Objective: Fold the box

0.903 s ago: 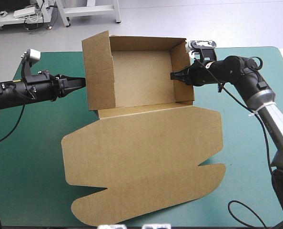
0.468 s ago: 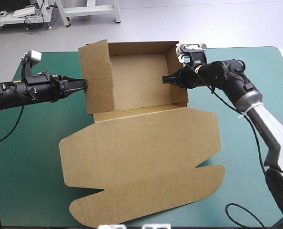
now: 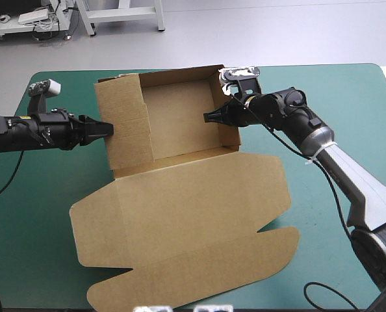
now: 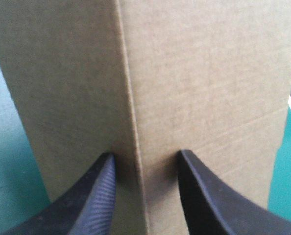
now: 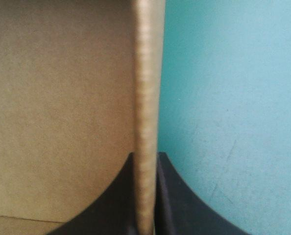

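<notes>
as the views just before had the tray nearer the bench's right side, the box (image 3: 180, 218) had been dragged toward the robot's left and turned a little, lid and all. the right tool (image 3: 206, 117) had travelled with it. in its own wrist view its fingers (image 5: 109, 205) were all but closed, with an upright board edge pinched between them, so it had hold of the tray's right wall (image 3: 229, 133). the left tool (image 3: 109, 129) had hardly moved leftward. its fingers (image 4: 94, 196) stood apart and gripped nothing, their tips against the outer face of the left wall (image 3: 125, 123), one on either side of a vertical crease. judgement: this was a reposition, not a fold. the fold state looked no different, and the shift probably served to square the tray between the two arms. the box sat on the teal-green bench (image 3: 37, 214), with the tray (image 3: 180, 117) in the far half, left of centre, and all four walls raised. the lid (image 3: 180, 260) lay flat on the cover, spread toward the near edge with its side flaps out. the tray held nothing; only its bare brown floor showed. the left wall stood taller than the rest and leaned outward. judgement: it had yet to be turned in and tucked.
</notes>
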